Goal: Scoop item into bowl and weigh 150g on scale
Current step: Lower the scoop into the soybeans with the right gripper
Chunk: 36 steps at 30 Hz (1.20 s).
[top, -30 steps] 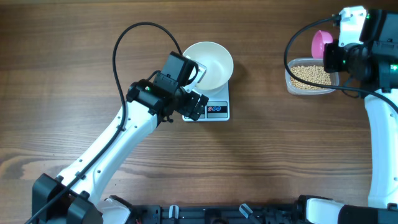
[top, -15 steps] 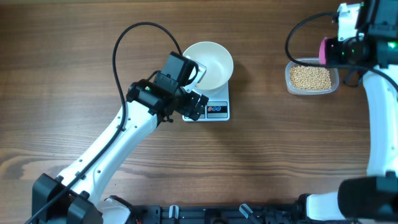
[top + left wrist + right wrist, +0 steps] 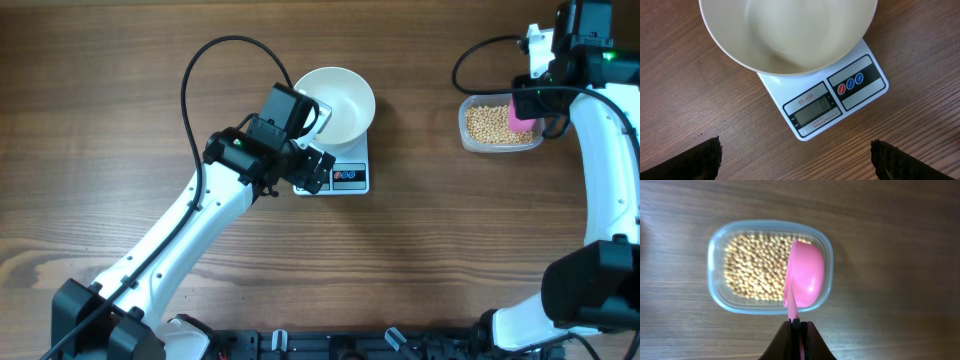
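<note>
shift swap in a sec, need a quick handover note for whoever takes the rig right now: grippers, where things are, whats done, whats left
Left gripper: open, holding nothing, hovering over the table at the front edge of the scale.
Right gripper: shut on the handle of the pink scoop.
The scoop is tilted on its side over the right part of the clear plastic tub of soybeans; no beans show in it.
The white bowl sits on the scale, empty; the display looks like zero.
Done: bowl placed, scoop in hand.
Left: scoop beans, tip them into the bowl, repeat to 150 g.
</note>
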Tool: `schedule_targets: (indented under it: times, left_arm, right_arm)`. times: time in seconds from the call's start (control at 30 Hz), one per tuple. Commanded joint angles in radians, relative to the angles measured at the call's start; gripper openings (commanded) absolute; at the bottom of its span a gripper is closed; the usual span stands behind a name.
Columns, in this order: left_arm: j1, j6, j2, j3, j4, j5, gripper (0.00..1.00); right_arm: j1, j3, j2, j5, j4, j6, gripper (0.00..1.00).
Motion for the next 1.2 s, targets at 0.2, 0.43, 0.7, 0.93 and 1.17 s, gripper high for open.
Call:
schedule_targets:
  times: [0.2, 0.43, 0.7, 0.93, 1.17]
  left_arm:
    - [0.006, 0.007, 0.011, -0.002, 0.003, 0.008, 1.00]
    - [0.006, 0.008, 0.010, -0.002, 0.003, 0.008, 1.00]
    - [0.006, 0.008, 0.011, -0.002, 0.003, 0.008, 1.00]
    - [0.006, 0.007, 0.011, -0.002, 0.003, 0.008, 1.00]
    - [0.006, 0.008, 0.010, -0.002, 0.003, 0.008, 1.00]
  right_arm:
    - [0.002, 0.018, 0.058, 0.119, 0.003, 0.044, 0.04]
    - [0.019, 0.018, 0.095, 0.089, 0.000, 0.016, 0.04]
    - [0.106, 0.018, 0.117, 0.062, -0.028, -0.031, 0.04]
    - [0.116, 0.018, 0.117, 0.007, -0.029, -0.033, 0.04]
    - [0.109, 0.017, 0.117, -0.114, 0.014, -0.066, 0.04]
